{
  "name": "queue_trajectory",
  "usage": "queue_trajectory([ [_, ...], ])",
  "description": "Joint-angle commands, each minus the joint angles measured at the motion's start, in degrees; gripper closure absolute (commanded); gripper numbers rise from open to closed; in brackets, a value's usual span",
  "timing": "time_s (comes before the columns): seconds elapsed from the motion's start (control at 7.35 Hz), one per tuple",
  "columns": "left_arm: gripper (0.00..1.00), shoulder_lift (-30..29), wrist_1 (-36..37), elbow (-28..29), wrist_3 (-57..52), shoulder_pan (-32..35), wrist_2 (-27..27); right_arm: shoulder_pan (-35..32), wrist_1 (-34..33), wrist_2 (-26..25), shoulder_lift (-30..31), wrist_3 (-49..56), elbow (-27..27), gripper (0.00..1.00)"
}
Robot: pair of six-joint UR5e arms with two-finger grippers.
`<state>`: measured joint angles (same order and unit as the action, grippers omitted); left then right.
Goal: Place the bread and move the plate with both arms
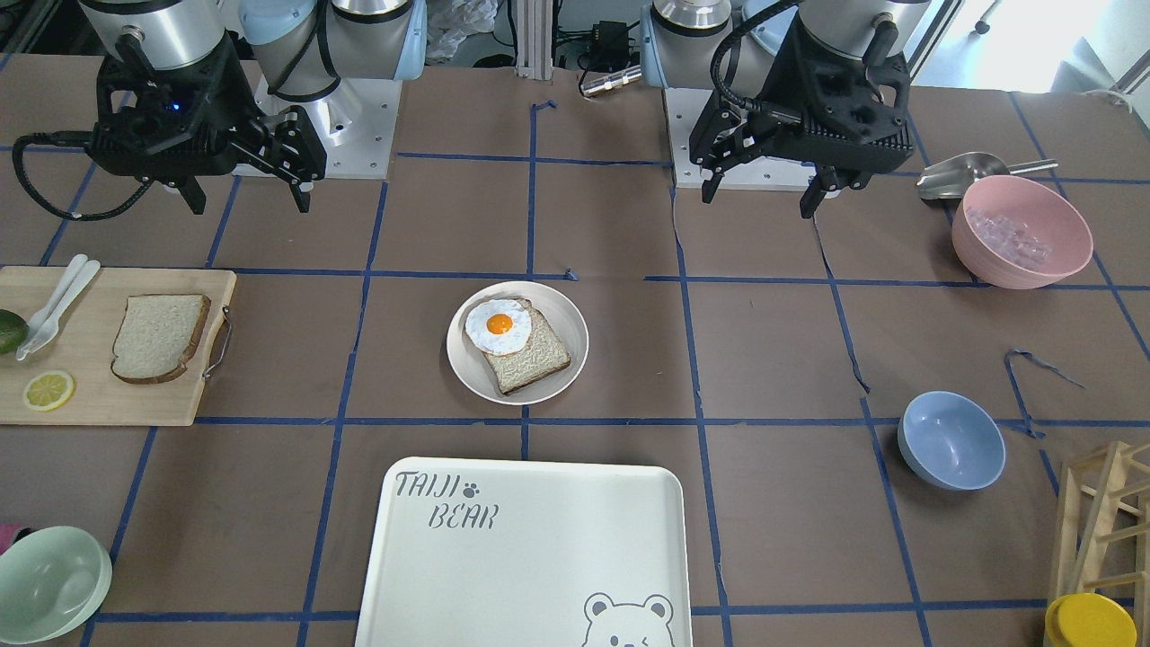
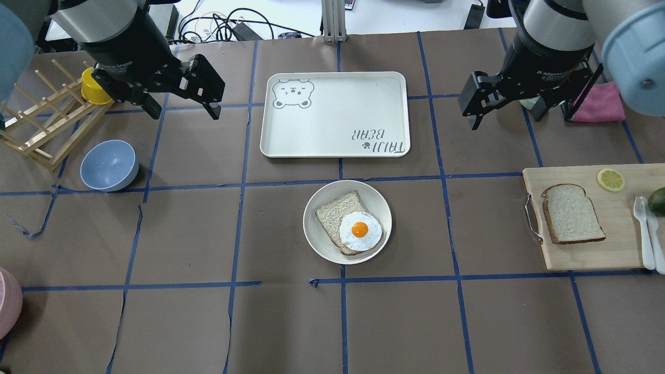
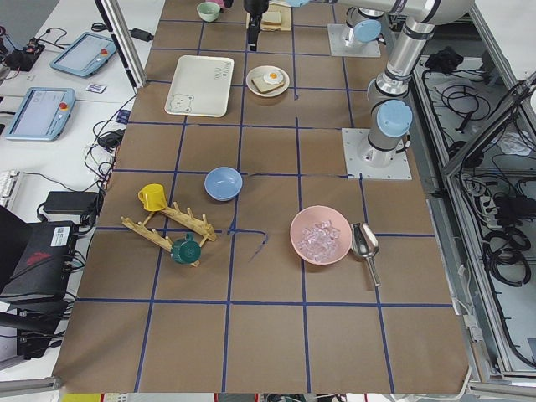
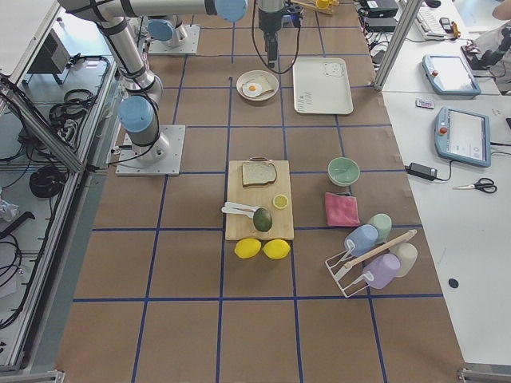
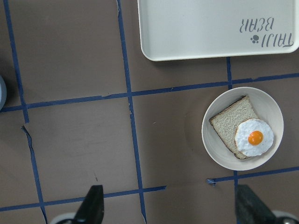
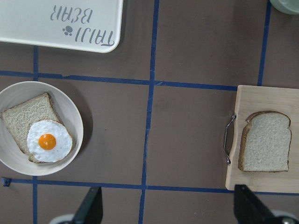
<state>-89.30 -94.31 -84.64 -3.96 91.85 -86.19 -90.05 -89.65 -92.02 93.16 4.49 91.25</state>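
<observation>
The plain bread slice point(image 2: 572, 214) lies on a wooden cutting board point(image 2: 623, 244) at my right; it also shows in the front view point(image 1: 160, 337) and the right wrist view point(image 6: 265, 141). The round cream plate point(image 2: 316, 241) sits mid-table and holds a second slice topped with a fried egg point(image 2: 360, 230); the plate also shows in the other views point(image 1: 561, 319) point(image 5: 268, 102) point(image 6: 65, 105). My left gripper point(image 2: 184, 111) point(image 1: 759, 202) hangs open and empty, high over the left side. My right gripper point(image 2: 506, 117) point(image 1: 249, 205) hangs open and empty, high, between tray and board.
A white bear-print tray point(image 2: 332, 114) lies just beyond the plate. A blue bowl point(image 2: 109, 165), a wooden rack point(image 2: 41, 130) and a yellow cup point(image 2: 93, 88) stand at the left. The board also carries a lemon slice point(image 2: 610, 179), white cutlery point(image 2: 647, 234) and an avocado point(image 2: 657, 200).
</observation>
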Motion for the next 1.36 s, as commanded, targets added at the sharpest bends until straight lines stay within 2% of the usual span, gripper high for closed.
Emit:
queue_trajectory([
  [0.0, 0.00, 0.18, -0.09, -0.09, 0.00, 0.00, -0.03, -0.12, 0.17, 0.00, -0.17, 0.17, 0.24, 0.00],
  [0.41, 0.00, 0.18, -0.09, -0.09, 0.00, 0.00, -0.03, 1.10, -0.18, 0.00, -0.88, -0.27, 0.33, 0.00],
  [0.82, 0.00, 0.27, -0.09, -0.26, 0.00, 0.00, -0.03, 2.51, -0.09, 0.00, -4.66, 0.69, 0.51, 0.00],
  [1.22, 0.00, 0.35, -0.09, -0.35, 0.00, 0.00, 0.06, 10.39, -0.79, 0.26, -6.94, 1.05, 3.13, 0.00],
])
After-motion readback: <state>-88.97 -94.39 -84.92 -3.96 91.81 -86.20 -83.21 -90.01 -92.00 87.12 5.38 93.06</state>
